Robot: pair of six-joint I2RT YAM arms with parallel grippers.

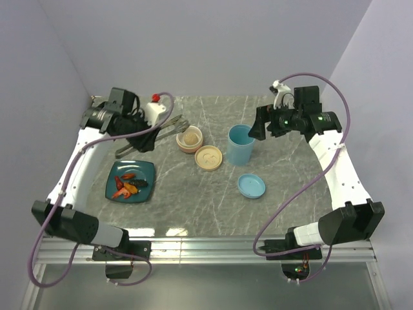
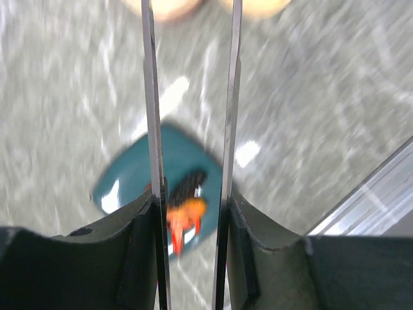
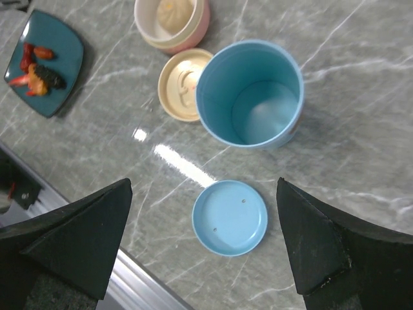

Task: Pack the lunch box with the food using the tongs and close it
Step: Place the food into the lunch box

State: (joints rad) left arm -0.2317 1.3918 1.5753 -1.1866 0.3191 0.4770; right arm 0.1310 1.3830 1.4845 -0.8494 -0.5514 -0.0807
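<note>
Two thin silvery-grey metal tongs arms (image 2: pixel 150 97) ran up through the left wrist view, pinched between the fingers of the left claw (image 2: pixel 191 201), which was clenched on them. From above, the left claw (image 1: pixel 137 131) sat at the far left of the grey marbled surface (image 1: pixel 284 174). The tongs (image 1: pixel 173 126) reached rightward from it, their tips just beside the pale pink round container (image 1: pixel 190 139).

Below the tongs in the left wrist view lay the dark teal square plate (image 2: pixel 126 181), blurred. It carried a long, bumpy black piece and an orange-red shrimp-like piece (image 2: pixel 184 214). From above, the plate (image 1: pixel 145 169) sat near the front left of the surface, with the red-orange and dark food pieces (image 1: pixel 129 185) gathered on it.

A pale beige ball (image 3: pixel 173 13) rested inside the pink container (image 3: pixel 193 29). Just beside that container lay a flat round beige lid (image 3: pixel 175 87), touching or nearly touching the tall light blue cylindrical cup (image 3: pixel 248 93). The cup stood upright and uncovered, with nothing visible inside. Its round light blue lid (image 3: pixel 230 217) lay flat on the surface nearer the arms, apart from the cup.

The right claw (image 3: pixel 203 185) was released, its two dark fingers (image 3: pixel 90 226) spread wide with nothing between them, and it hung above the blue cup and blue lid. From above, the right claw (image 1: pixel 259 130) hovered just right of the cup (image 1: pixel 240 145).
</note>
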